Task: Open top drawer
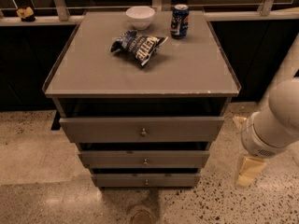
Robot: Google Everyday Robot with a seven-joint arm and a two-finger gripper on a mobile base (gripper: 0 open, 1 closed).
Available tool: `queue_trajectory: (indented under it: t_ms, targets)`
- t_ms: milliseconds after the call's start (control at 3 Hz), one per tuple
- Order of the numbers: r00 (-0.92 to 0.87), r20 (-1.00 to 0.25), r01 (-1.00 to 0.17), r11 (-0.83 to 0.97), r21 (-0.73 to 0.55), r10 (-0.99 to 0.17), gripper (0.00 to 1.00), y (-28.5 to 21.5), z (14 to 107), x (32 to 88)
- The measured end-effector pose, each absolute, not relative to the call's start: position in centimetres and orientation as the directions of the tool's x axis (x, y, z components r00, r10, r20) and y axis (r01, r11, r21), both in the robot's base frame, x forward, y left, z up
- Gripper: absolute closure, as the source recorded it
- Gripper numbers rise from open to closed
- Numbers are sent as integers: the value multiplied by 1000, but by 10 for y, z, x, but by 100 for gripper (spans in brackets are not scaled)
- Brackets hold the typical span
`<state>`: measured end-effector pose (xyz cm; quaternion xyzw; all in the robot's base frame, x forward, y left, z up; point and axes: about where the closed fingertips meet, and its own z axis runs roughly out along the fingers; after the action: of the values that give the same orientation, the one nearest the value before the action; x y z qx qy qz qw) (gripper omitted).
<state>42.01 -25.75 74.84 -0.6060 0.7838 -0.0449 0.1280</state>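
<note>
Speckled stone floor (42,171) fills the near ground. Low over it at the right hangs the gripper (247,171), a tan piece under the white arm (275,120). It sits off the cabinet's right front corner and well apart from any drawer. It is wide open, and nothing shows in its hold.

Grey fronts come next, stacked on the cabinet (224,107): two lower drawers (145,160), narrow and short, and above them the top drawer (103,129), widest and tallest. Its small round knob (143,132) sits at centre. A dark gap runs over its upper edge, but the front looks shut or nearly so (the camera's angle leaves that unsure).

Farther back, the flat top carries a chip bag (138,45) near the middle, then a can (180,21) and a white bowl (140,17) by the rear edge.

I judge the step in hand to be the approach, with the pull not yet begun. The next move calls for swinging the gripper left across the front, level with the knob. It must then close around that knob and not a lower one, and draw straight out toward the camera. The knob is small, so the aim must be close. A slow pull should leave the things on top unshaken.
</note>
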Motion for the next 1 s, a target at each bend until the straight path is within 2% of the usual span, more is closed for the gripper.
queue_trajectory:
  t_ms: [667,1000]
  targets:
    - [-241,-149,-938,270,-220,-959,0,-260,745,421]
    - [-220,-161,-955,246,-167,-962,0,-254,722,430]
